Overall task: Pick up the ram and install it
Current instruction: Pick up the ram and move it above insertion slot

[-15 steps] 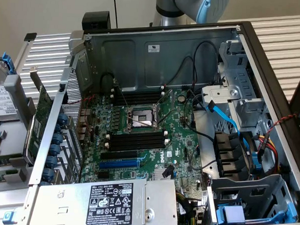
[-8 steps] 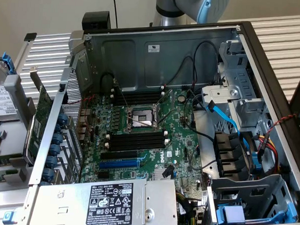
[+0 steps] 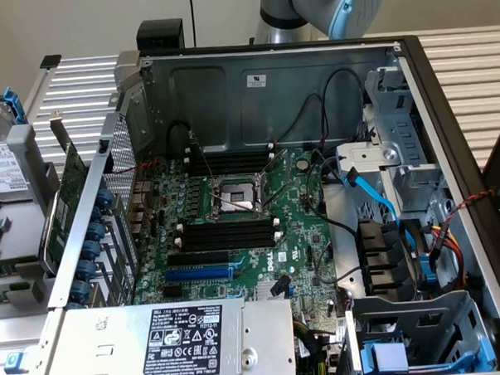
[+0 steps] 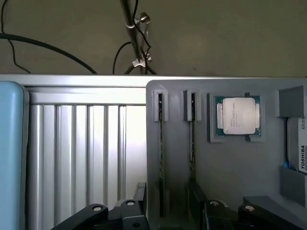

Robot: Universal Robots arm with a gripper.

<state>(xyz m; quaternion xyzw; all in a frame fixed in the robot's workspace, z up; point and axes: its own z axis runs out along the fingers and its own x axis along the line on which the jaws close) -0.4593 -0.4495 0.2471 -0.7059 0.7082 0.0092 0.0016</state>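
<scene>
1. The computer case lies open and takes the middle of the exterior view. Its motherboard is uncovered, and the black memory slots in the centre of the frame have nothing in them, so the installing is not yet done.
2. The robot arm shows at the upper edge of the exterior view, behind the case.
3. In the wrist view a gray tray holds the parts: a processor in its pocket, a hard drive at the tray's edge, and two narrow grooves beside the processor.
4. The gripper hangs over these grooves. Its black fingers stand wide apart and nothing is between them.
5. The ram is, as I judge, the thin dark edge that stands on its side in the groove farther from the processor. The gripper does not touch it. The other groove seems to hold a stick too.
6. On handling, my judgement: the ram is light, stiff and thin, but fragile. It is better to pinch it on the two flat faces near the middle of its length, gently, and away from the contact edge.
</scene>
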